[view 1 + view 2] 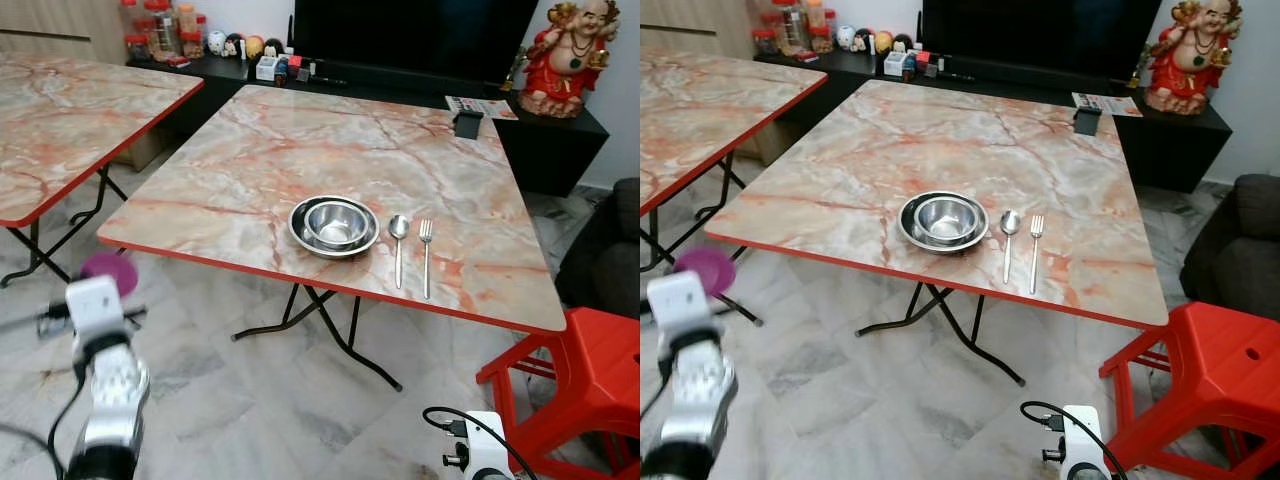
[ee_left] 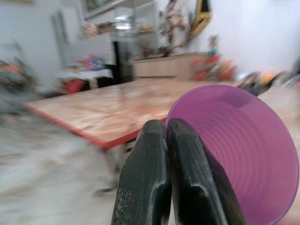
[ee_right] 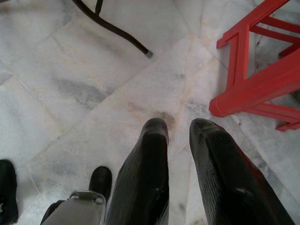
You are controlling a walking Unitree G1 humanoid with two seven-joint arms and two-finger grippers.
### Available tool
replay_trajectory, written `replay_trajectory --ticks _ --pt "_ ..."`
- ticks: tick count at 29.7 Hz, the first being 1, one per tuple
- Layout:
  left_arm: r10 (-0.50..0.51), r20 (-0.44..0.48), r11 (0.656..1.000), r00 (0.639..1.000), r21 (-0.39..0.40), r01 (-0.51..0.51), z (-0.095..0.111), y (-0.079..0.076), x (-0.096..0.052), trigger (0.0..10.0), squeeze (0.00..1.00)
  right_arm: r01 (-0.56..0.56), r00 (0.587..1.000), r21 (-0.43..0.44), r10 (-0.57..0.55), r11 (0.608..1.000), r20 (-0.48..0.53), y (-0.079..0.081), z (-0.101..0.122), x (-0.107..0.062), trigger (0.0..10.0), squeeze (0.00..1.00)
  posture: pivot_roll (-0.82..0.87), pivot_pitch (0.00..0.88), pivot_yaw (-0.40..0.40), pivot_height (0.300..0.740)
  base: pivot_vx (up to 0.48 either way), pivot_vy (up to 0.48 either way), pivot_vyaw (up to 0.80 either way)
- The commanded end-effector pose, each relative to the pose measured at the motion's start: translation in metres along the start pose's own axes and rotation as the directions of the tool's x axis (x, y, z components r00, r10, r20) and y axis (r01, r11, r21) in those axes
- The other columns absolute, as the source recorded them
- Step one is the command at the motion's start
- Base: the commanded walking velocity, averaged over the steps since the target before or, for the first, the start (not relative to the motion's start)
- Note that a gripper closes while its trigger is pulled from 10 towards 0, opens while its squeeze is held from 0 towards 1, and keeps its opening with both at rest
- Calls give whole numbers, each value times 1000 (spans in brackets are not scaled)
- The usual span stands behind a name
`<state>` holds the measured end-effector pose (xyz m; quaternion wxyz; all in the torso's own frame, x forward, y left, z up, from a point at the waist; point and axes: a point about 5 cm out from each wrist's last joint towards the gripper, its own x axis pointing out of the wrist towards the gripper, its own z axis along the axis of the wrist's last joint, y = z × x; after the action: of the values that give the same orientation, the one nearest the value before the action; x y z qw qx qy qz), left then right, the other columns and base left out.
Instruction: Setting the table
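The left arm is raised at the robot's left, off the near left corner of the marble table, its wrist turned upward. The left gripper has its two black fingers pressed together on the rim of a purple cup, one finger inside and one outside as far as the wrist view shows. In the head views the cup sits above the white wrist block, over the floor and short of the table's red edge.

The right arm hangs low near the red stool. The right gripper points down at the marble floor tiles with its fingers a little apart and nothing between them.

The left wrist view is blurred, so the shelves and objects behind the cup cannot be made out.

Near the table's front edge, a steel bowl sits inside a steel plate. A spoon lies just beside the plate, toward the right edge, and a fork lies just beyond it. A small black box stands near the far right corner.
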<state>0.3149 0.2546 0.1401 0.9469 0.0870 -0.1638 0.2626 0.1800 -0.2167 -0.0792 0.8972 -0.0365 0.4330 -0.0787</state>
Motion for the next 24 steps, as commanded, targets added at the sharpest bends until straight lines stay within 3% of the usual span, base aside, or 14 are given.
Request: replay_trajectory --ticks 1,2,4,7,14,19,24 --pt "-32 -4 993 999 -110 32 12 -9 11 10000 0 -1 1000 -3 1 1000 1 0 1 0 10000 0 8 0 -82 740 0 0 0" --pt "-32 -4 993 999 -110 32 12 -9 11 10000 0 -1 1000 -3 1 1000 1 0 1 0 10000 0 8 0 -82 740 0 0 0" --pt "-141 -35 939 989 -320 123 27 -27 28 10000 0 3 1000 10 -3 1000 5 0 3 1 10000 0 6 0 -83 740 0 0 0" --pt "-197 -41 910 980 -379 167 34 -38 36 10000 0 2 1000 16 -2 1000 7 2 4 1 10000 0 0 0 -74 740 0 0 0" --pt "-345 -55 849 937 -445 286 33 -55 31 10000 0 14 1000 41 -14 999 10 4 3 1 10000 0 -24 0 -41 740 0 0 0" --pt "-381 -64 832 922 -459 312 32 -58 31 10000 0 17 1000 96 -18 995 9 7 1 0 10000 0 -28 0 -23 740 48 0 -245" --pt "-379 -56 836 924 -449 316 35 -58 35 10000 0 15 1000 82 -15 997 -1 8 -2 -1 10000 0 -25 0 -21 740 257 0 -283"
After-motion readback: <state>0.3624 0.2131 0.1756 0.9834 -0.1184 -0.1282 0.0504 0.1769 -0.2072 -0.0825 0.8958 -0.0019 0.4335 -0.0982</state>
